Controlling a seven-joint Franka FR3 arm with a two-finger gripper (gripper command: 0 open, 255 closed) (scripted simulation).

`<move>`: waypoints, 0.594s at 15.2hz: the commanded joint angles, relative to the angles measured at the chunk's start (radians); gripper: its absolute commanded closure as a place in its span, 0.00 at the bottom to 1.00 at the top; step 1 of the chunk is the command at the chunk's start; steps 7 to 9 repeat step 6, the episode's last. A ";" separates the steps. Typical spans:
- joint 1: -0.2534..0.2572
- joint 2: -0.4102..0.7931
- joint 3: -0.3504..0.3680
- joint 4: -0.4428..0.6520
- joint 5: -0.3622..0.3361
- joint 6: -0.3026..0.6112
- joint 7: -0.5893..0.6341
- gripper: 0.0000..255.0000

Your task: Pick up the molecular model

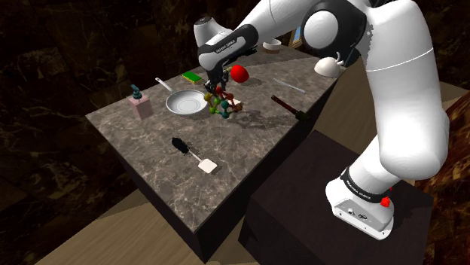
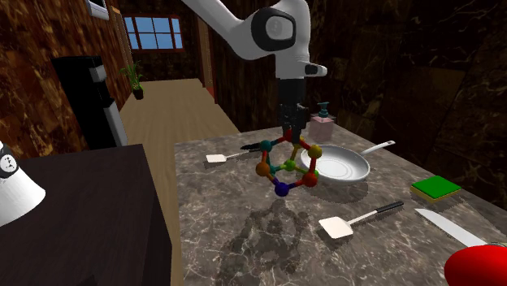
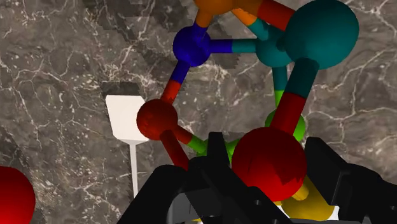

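Note:
The molecular model [image 1: 224, 102] is a cluster of coloured balls joined by rods. It hangs above the dark marble table [image 1: 248, 162] and casts a shadow on the stone in the second exterior view. My black gripper [image 1: 216, 81] comes down on it from above and is shut on it. From the second exterior view the gripper [image 2: 292, 134] clasps the top of the model [image 2: 288, 166]. In the wrist view the gripper [image 3: 267, 184] pinches a dark red ball of the model [image 3: 267, 162] between its fingers [image 3: 210, 168], with the blue, teal and orange balls beyond.
A white pan [image 1: 185, 102] lies just beside the model, with a pink soap dispenser [image 1: 139, 105] further along. A white spatula [image 1: 194, 154] lies near the table's front edge. A green sponge [image 1: 192, 77], a red object [image 1: 239, 73] and a knife [image 1: 290, 86] lie toward the back.

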 commanded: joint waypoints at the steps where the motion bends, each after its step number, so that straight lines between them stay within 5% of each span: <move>1: 0.000 -0.016 0.001 0.002 0.002 -0.017 -0.004 1.00; 9: 0.000 -0.039 0.003 0.007 0.005 -0.045 -0.010 1.00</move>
